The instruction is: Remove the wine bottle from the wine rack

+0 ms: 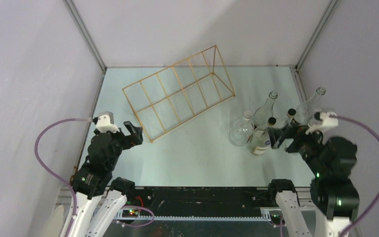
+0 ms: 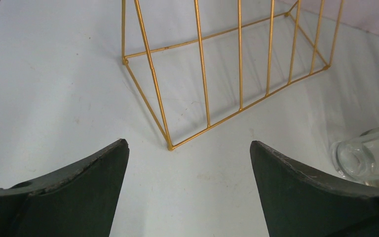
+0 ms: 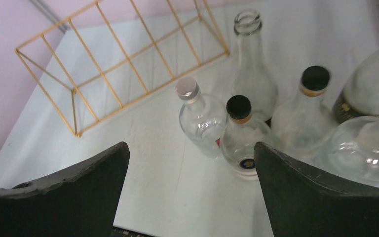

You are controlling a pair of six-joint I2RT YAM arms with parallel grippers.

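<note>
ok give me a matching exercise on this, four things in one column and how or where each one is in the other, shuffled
Column one
1 wine rack
2 left gripper
3 right gripper
4 pale-capped bottle

Column two
a open, aimed at the standing bottles
b gold wire, every cell empty
c clear glass, upright, the bottle closest to the rack
d open, aimed at the rack's near corner

Pairs: 1-b, 2-d, 3-a, 4-c

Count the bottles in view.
6, clustered right of the wine rack, none in it: open-necked bottle, clear-stoppered bottle, black-capped bottles, edge-cropped bottles. More may be hidden.
</note>
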